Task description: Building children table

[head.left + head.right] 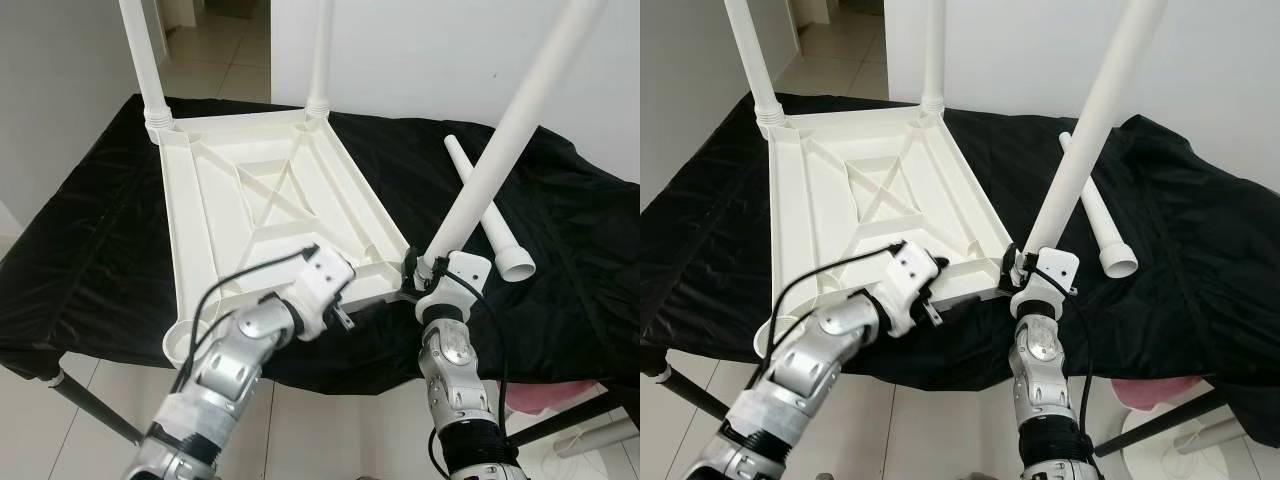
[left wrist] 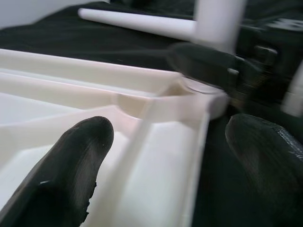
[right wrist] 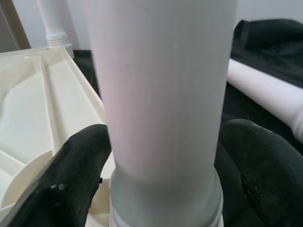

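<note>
White leg (image 1: 497, 150), top cut off, clamped in right gripper (image 1: 418, 272).

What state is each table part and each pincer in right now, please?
Tabletop: upside down on the black cloth.
Two far legs: upright in their sockets.
Third leg: tilted at the near right corner socket, held by the right pincer.
Fourth leg: loose, lying on the cloth.
Left pincer: open over the tabletop's rim.
</note>
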Robot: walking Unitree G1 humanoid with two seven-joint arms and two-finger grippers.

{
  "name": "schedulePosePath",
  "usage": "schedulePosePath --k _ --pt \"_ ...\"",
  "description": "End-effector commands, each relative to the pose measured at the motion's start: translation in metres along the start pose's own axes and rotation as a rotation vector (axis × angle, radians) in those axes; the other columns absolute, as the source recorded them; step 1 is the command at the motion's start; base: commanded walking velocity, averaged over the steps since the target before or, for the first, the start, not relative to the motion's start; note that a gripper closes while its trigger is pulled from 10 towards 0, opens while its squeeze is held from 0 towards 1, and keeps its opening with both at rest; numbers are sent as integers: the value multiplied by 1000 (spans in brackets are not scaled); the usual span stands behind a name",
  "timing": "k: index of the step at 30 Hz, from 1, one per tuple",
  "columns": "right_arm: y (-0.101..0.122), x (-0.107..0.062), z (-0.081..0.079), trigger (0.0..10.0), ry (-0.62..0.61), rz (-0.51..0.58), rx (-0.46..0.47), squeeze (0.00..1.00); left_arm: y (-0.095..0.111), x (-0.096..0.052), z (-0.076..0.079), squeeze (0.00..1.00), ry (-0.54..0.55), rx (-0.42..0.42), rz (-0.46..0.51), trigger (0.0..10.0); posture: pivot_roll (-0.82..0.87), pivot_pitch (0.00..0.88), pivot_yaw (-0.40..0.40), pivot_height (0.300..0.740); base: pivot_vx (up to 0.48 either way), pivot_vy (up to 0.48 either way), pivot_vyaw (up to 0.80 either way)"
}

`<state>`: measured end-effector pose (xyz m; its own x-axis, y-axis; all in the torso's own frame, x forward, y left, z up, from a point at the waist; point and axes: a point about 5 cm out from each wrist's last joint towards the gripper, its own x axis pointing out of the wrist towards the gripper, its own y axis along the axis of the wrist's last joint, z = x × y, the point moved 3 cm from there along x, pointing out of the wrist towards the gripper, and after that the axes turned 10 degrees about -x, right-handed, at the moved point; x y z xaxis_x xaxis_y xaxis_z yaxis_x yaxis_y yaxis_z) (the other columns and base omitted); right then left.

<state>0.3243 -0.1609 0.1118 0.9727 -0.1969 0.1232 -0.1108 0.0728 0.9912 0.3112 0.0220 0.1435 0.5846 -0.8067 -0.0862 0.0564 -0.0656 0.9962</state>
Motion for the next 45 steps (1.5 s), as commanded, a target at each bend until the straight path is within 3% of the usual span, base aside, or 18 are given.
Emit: schedulePosePath --k 1,7,8,9,10,14,17,19,22,28,30,31,33,43,45 --pt "-2 -4 4 10000 -3 0 1 1000 0 0 -5 0 -4 -12 -5 10000 -29 0 -60 740 0 0 0" --pt "-5 -13 6 10000 40 6 17 1000 10 -1 -18 0 36 -4 17 10000 -33 0 -53 740 0 0 0" --pt "-6 -17 6 10000 54 7 15 333 11 -1 -22 0 46 -4 16 10000 -37 0 -48 740 0 0 0" --pt "-6 -17 6 10000 54 7 15 333 11 -1 -22 0 46 -4 16 10000 -37 0 -48 740 0 0 0" --pt "-8 -20 6 10000 63 4 14 0 9 0 -25 0 59 6 -7 10000 -41 0 -43 740 0 0 0" --pt "-9 -23 7 10000 65 1 15 0 3 0 -29 0 79 11 -40 10000 -46 0 -38 740 0 0 0" --pt "-11 -27 7 10000 72 -7 28 0 -16 4 -35 0 149 -27 -147 10000 -51 0 -31 740 0 0 0" --pt "-11 -27 7 10000 72 -7 28 0 -16 4 -35 0 149 -27 -147 10000 -51 0 -31 740 0 0 0" --pt "-9 -29 4 10000 86 -1 47 0 -30 4 -41 0 215 -54 -227 10000 -50 0 -30 740 0 0 0" --pt "-7 -30 3 10000 94 1 49 0 -37 3 -48 0 267 -64 -271 10000 -44 0 -33 740 0 0 0" --pt "-7 -28 2 10000 102 -1 49 0 -47 -5 -68 0 403 -103 -324 10000 -35 0 -46 740 0 0 0" --pt "-7 -28 2 10000 102 -1 49 0 -47 -5 -68 0 403 -103 -324 10000 -35 0 -46 740 0 0 0" --pt "-6 -25 2 10000 108 -1 49 0 -50 -12 -85 0 516 -151 -346 10000 -29 0 -52 740 0 0 0" --pt "-3 -23 0 10000 114 0 48 0 -51 -16 -95 0 584 -175 -387 10000 -24 0 -57 740 0 0 0" --pt "-3 -22 0 10000 116 0 46 0 -51 -17 -97 0 585 -149 -400 10000 -24 0 -58 740 0 0 0"
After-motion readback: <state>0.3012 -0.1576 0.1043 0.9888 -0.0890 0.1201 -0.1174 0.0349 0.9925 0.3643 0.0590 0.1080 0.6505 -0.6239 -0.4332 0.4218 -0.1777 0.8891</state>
